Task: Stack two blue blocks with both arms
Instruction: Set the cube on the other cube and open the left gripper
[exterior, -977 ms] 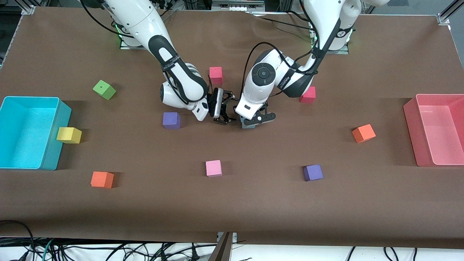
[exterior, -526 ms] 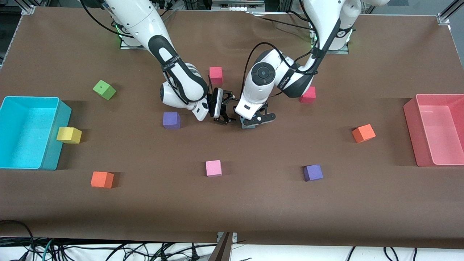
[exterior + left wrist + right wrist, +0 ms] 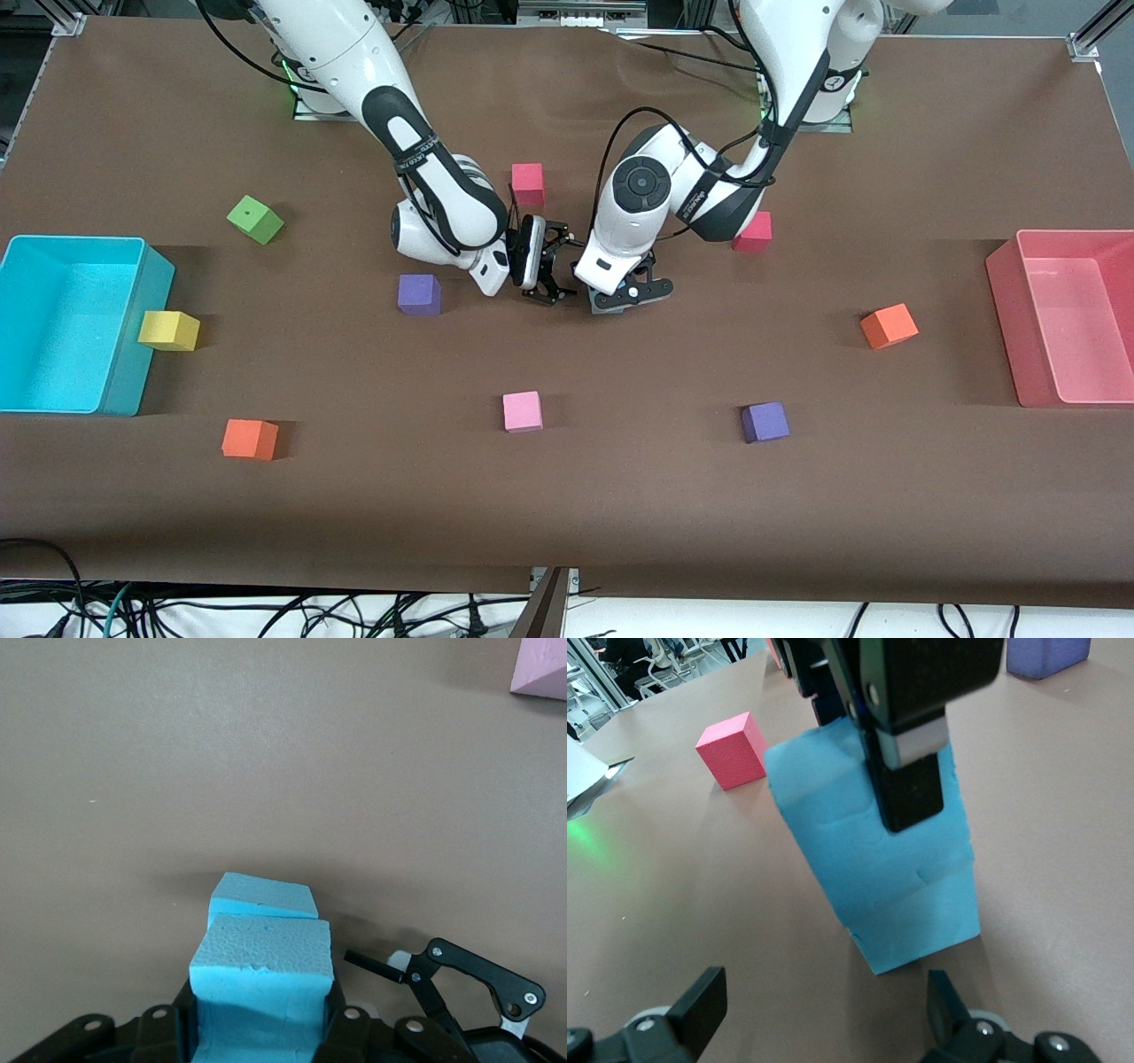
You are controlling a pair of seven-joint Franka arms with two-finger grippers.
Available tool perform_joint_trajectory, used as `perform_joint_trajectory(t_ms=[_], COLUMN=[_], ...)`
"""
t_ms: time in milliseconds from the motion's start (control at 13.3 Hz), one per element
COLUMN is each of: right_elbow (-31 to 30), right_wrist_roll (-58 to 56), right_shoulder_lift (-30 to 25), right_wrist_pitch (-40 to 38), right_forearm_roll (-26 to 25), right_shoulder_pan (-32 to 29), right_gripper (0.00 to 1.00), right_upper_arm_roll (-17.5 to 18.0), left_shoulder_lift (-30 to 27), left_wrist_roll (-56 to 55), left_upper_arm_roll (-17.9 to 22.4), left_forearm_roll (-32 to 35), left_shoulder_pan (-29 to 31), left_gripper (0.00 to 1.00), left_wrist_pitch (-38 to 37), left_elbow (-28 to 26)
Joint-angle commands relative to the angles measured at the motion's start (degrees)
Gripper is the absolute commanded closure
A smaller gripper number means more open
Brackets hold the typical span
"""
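Right wrist view: two blue blocks (image 3: 877, 859) stacked, upper clamped by left pincer (image 3: 908, 762); right pincer (image 3: 824, 1010) wide.

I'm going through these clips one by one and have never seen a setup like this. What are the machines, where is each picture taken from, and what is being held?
Two white robot arms stand at a brown table. The wide picture looks down from a high camera facing them; the other two come from cameras on each arm's wrist.

The left end effector is shut on the upper blue block, which sits on the lower blue block near the table's middle, so the stack looks formed but not yet released. The right end effector is open beside the stack and holds nothing.

Scattered around are loose cubes: two purple, two orange, two red, one pink, one yellow, one green. A cyan bin sits at the right arm's end of the table and a pink bin at the left arm's end.
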Motion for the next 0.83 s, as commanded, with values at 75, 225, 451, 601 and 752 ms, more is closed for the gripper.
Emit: perform_joint_trajectory(t_ms=[75, 225, 451, 601, 752], right_elbow=[0.6, 0.6, 0.6, 0.6, 0.6], right_wrist_roll=[-1.8, -1.8, -1.8, -1.8, -1.8], right_shoulder_lift=[0.5, 0.5, 0.5, 0.5, 0.5], right_wrist_pitch=[-0.5, -0.5, -0.6, -0.6, -0.6], right_forearm_roll=[1.5, 1.5, 1.5, 1.6, 1.6], right_shoulder_pan=[-0.3, -0.3, -0.3, -0.3, -0.3], right_gripper=[0.0, 0.0, 0.0, 0.0, 0.0], right_upper_arm_roll=[0.2, 0.1, 0.2, 0.2, 0.1], left_shoulder_lift=[0.8, 0.8, 0.6, 0.0, -1.2], left_wrist_roll=[0.0, -0.1, 0.0, -0.4, -0.5], left_upper_arm_roll=[0.4, 0.4, 0.4, 0.4, 0.4], left_forearm_roll=[1.1, 1.0, 1.1, 0.9, 0.4], left_shoulder_pan=[-0.5, -0.5, -0.5, -0.4, -0.1], left_gripper=[0.81, 0.06, 0.0, 0.0, 0.0], left_wrist_pitch=[0.6, 0.6, 0.6, 0.1, -0.1], left_elbow=[0.6, 0.5, 0.5, 0.5, 0.4])
